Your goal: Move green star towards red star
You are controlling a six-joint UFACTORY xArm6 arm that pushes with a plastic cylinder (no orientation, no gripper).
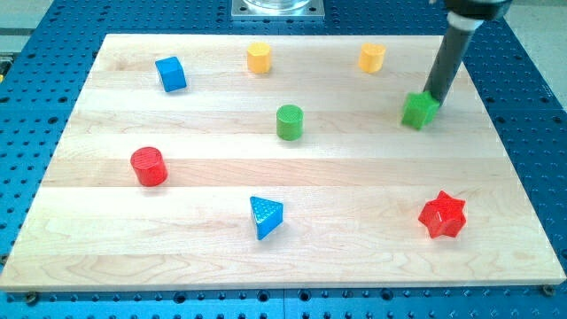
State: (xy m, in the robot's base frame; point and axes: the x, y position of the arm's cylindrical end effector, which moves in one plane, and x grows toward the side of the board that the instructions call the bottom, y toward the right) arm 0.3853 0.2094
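The green star [418, 111] lies at the view's upper right on the wooden board [106, 266]. My tip [433, 97] is at the star's upper right edge, touching or almost touching it. The dark rod rises from there to the view's top. The red star [442, 215] lies at the view's lower right, well below the green star and slightly to its right.
A green cylinder [290, 121] stands mid-board. A yellow block [372, 58] and another yellow block [259, 58] sit near the top. A blue cube [171, 73] is upper left, a red cylinder [149, 166] left, a blue triangle [266, 216] lower middle.
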